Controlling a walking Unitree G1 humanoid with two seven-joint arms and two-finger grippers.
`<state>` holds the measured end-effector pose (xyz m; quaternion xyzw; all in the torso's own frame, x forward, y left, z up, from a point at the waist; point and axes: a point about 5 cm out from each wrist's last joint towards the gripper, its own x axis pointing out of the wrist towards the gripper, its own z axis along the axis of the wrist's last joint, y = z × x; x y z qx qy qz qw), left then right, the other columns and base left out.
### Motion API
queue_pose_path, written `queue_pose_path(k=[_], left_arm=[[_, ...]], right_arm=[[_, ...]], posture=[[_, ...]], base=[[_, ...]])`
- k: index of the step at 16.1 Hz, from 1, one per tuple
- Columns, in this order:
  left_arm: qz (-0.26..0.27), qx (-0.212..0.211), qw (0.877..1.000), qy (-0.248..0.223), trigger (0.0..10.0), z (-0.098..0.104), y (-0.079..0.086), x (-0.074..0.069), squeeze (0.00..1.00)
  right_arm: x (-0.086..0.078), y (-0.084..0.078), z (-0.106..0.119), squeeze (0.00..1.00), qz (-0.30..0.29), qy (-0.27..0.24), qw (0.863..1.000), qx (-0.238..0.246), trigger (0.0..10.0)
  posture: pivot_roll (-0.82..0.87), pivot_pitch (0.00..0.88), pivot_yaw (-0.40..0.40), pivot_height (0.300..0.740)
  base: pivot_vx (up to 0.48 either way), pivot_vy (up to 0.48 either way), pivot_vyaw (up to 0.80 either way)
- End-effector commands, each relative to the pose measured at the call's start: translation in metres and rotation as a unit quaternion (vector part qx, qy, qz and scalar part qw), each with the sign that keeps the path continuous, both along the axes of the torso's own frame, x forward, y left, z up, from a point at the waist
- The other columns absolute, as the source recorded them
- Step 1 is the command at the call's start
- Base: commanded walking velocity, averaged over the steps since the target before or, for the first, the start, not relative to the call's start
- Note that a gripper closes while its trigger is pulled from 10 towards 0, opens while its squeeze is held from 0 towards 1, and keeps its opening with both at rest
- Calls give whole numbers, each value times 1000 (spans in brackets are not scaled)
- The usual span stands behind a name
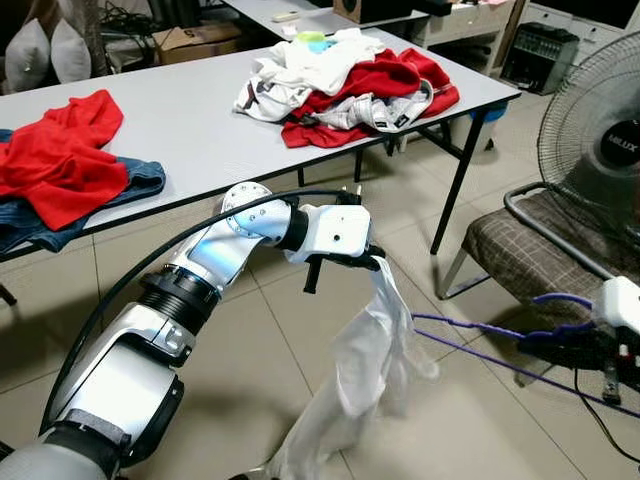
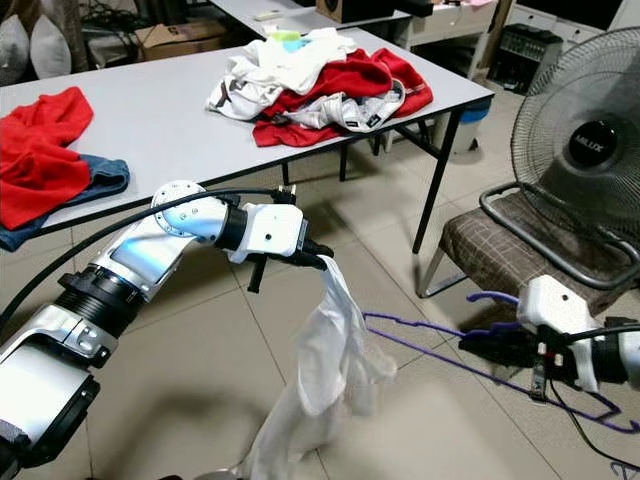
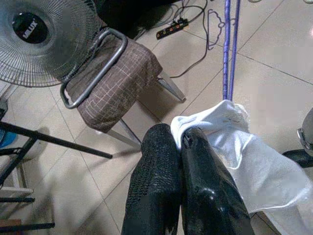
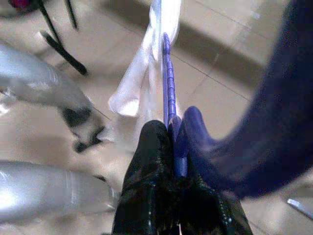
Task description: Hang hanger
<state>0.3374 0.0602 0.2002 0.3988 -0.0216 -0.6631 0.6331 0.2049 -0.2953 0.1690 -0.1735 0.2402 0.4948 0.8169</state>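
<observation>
You had the left gripper [image 1: 378, 262] clamped tight on the top edge of a white garment [image 1: 365, 370], which hung down limp from the fingers toward the tiled floor [image 2: 200, 350]. The left wrist view showed the two black fingers pressed together with the white cloth pinched between them. Your right gripper [image 2: 478, 347] was closed on a purple hanger [image 2: 430, 338], held low and out to the right, in front of the brown chair [image 2: 510, 255] and the fan [image 2: 585, 150]. One thin arm of the hanger reached across to the garment, and the right wrist view showed its tip touching the cloth or just inside it; which, I could not tell. So by my reading you were partway: both things were in hand and brought together, but the garment was not yet seated on the hanger. Nothing that could take the hanger was visible. More clothes lay heaped on the grey table [image 1: 200, 120] behind.
</observation>
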Motion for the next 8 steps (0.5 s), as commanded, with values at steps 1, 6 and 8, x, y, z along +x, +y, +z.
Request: queue_pose_path(k=[1, 6, 8], left_arm=[[9, -13, 1000, -24, 10000, 15, 2, 3, 0], [21, -5, 1000, -21, 10000, 15, 3, 6, 0], [16, -2, 1000, -17, 10000, 14, 4, 5, 0]], right_arm=[[-3, 0, 14, 0, 12, 0, 1000, 18, 10000], [5, -33, 7, 0, -64, -21, 992, -108, 10000], [18, -50, 8, 0, -148, -63, 975, -155, 10000]], posture=[[-108, 14, 6, 740], [-114, 12, 9, 740], [-114, 13, 9, 740]], base=[[0, 0, 0], [0, 0, 0], [0, 0, 0]])
